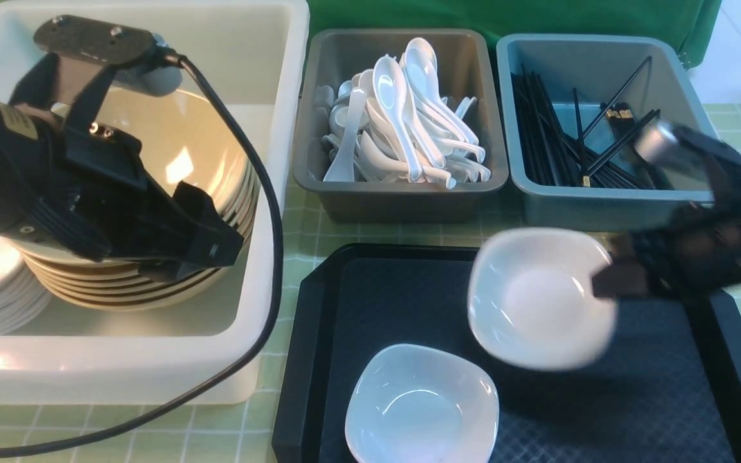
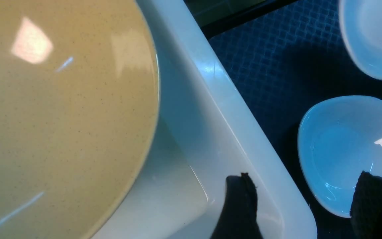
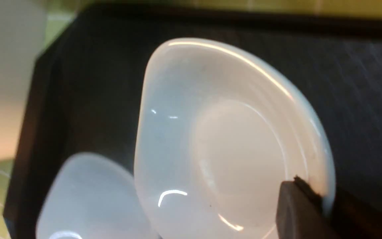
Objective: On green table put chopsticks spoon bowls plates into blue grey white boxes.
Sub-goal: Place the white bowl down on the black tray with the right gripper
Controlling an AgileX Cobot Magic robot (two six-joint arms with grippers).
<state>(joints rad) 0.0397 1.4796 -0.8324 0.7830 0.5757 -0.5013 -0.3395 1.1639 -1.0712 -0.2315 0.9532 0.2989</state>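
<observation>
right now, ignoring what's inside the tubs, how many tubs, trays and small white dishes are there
rectangular plastic tubs: 3, white tub, dark grey tub, blue-teal tub
black textured plastic tray: 1
small glossy white rounded-square dishes outside the tubs: 2, resting dish on the tray, held dish in the right hand
total: 6

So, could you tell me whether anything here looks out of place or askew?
Nothing is spilled or broken. A few chopsticks in the blue box lean slantwise against its far wall instead of lying flat, and the white plate pinched by its rim in the right gripper hangs tilted above the black tray.
</observation>
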